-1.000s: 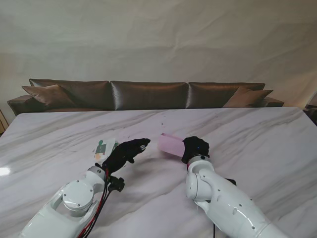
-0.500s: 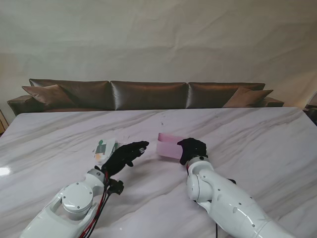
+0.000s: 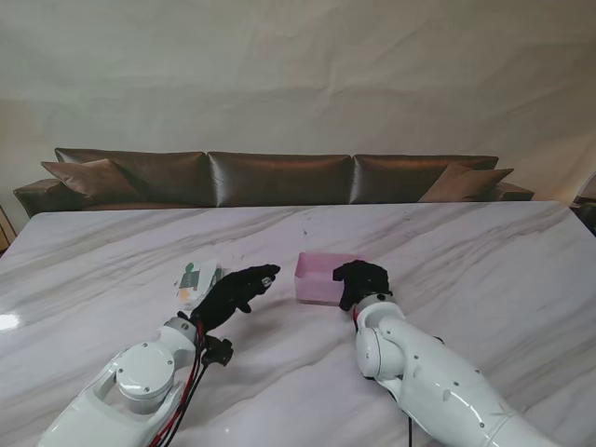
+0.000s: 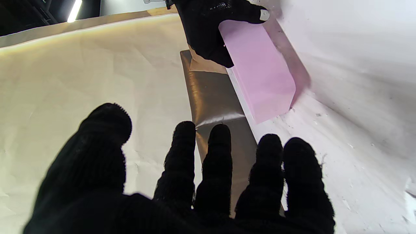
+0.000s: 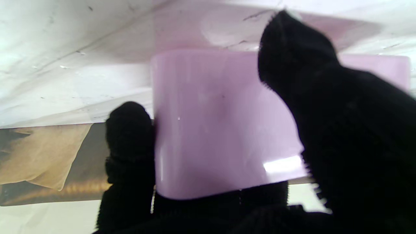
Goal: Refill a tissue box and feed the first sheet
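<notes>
1. Since a second ago the pink tissue box [image 3: 321, 277] has gone from tilted up in the right hand's grip to lying level on the marble table [image 3: 484, 251], its open side up; the left arm has barely shifted.
2. The right hand [image 3: 363, 279] is opening around the box's near right end. The right wrist view shows a thumb [image 5: 130, 143] against one side wall and a finger [image 5: 292, 58] hooked over the rim at the other, with the pink wall filling the gap between them.
3. The left hand [image 3: 233, 291] holds nothing. Its fingers [image 4: 221, 152] are spread and extended, pointing toward the box, and a bare strip of tabletop separates their tips from the box's left end.
4. A tissue pack [image 3: 196, 277] with a green and white wrapper lies just beside the left hand, on its outer side and slightly farther from me than the wrist.
5. The box sits directly ahead of the right palm and to the inner side of the left hand, so both hands flank it.
6. Beyond the box the marble runs open to the table's far edge, where a brown sofa [image 3: 279, 177] stands behind it.
7. To the right hand's outer side the surface is wide and bare out to the right edge; past the tissue pack the left side is open as well.
8. The box's long rim edges run roughly parallel to the table's far edge.
</notes>
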{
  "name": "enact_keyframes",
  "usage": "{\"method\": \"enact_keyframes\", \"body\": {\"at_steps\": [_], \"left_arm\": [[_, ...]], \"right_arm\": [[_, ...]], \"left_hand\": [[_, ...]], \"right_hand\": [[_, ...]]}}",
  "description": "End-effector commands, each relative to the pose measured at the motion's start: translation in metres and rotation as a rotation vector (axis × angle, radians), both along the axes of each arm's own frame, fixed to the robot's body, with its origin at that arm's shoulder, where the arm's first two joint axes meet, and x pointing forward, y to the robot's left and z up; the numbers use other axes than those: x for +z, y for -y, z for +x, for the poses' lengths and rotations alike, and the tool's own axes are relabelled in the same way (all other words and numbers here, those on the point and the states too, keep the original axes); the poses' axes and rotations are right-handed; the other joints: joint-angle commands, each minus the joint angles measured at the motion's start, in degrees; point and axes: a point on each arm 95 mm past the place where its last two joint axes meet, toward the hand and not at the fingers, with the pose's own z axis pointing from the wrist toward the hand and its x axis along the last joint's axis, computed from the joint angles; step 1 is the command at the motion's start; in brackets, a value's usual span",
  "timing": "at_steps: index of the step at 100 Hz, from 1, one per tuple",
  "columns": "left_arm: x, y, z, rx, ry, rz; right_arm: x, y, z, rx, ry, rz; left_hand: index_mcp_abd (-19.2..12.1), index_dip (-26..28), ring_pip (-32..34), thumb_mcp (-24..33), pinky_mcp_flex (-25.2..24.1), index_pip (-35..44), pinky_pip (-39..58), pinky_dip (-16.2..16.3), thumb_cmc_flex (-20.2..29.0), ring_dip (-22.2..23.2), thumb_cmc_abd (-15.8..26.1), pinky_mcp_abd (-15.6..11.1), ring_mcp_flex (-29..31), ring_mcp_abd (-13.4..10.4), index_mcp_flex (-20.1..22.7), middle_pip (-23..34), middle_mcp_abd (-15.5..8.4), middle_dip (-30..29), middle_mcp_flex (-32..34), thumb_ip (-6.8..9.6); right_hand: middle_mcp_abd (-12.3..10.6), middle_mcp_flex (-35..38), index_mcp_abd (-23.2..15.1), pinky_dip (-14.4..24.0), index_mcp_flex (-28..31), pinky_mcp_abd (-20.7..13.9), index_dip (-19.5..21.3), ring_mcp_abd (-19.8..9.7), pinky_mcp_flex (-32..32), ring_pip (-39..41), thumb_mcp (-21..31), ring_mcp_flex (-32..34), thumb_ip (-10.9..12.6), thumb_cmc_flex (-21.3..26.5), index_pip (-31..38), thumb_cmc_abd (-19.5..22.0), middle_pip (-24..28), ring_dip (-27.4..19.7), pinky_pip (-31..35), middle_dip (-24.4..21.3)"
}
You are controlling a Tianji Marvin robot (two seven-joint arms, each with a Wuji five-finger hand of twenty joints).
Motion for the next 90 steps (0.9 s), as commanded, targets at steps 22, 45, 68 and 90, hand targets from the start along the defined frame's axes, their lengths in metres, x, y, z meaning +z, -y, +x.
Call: {"method": "enact_keyframes", "body": {"at_steps": [22,45,68,90], "left_arm": [[-0.002,0.0,-0.002,-0.011,-0.01,-0.008],[0.001,0.001,-0.003,-0.012,-0.007,-0.009],[0.008,-0.002,-0.003,0.004,0.026,0.016],[0.016,-0.006,-0.007,0.016,0.052,0.064]], "right_arm": [[0.001,0.003,-0.001,0.019,-0.013,0.007],[0.003,0.006,-0.002,0.038,-0.013,0.006],[0.015,0.007,-0.007,0.041,0.024,0.062],[0.03,0.007,-0.019,0.059,0.044,0.096]], "left_hand": [[-3.0,-0.7,0.4,-0.3,-0.3,-0.6,-43.0,0.3,-0.7,-0.1,0.0,-0.5,-1.1,-1.5,-1.0,-0.7,-1.6,-0.3,-1.6,-0.54],[-2.8,-0.7,0.6,-0.3,0.0,-0.5,-42.8,0.5,-0.6,0.0,-0.1,-0.5,-0.7,-1.4,-0.7,-0.6,-1.5,-0.3,-1.3,-0.52],[-2.7,-0.4,1.2,-0.2,0.1,0.0,-42.3,0.7,-0.6,0.4,-0.2,-0.6,-0.2,-1.0,-0.2,0.1,-1.5,0.1,-0.4,-0.47],[-2.6,-0.2,1.4,0.0,0.1,0.4,-42.2,0.7,-0.5,0.7,-0.4,-0.6,-0.1,-1.1,0.1,0.4,-1.6,0.3,-0.3,-0.46]], "right_hand": [[0.2,-3.3,0.0,-1.1,-0.3,-2.5,5.3,1.7,-2.8,-9.6,3.2,-3.1,6.4,-2.1,-5.2,-0.9,-5.2,-4.3,-4.6,-6.3],[0.6,-6.7,-0.3,-1.5,-2.9,-2.0,5.5,1.7,-5.4,-13.1,3.4,-6.3,5.6,-5.3,-7.1,-2.0,-8.3,-6.0,-7.4,-8.3],[1.4,-12.0,0.7,-1.8,-11.2,0.3,4.0,2.3,-7.9,-16.8,5.9,-10.7,0.6,-25.2,-13.5,-5.9,-12.4,-8.6,-11.4,-11.4],[3.3,-21.0,1.2,-1.9,-16.2,4.5,2.5,3.1,-15.1,-20.3,7.0,-20.1,-1.1,-31.8,-18.1,-5.8,-14.8,-10.5,-17.4,-13.2]]}}
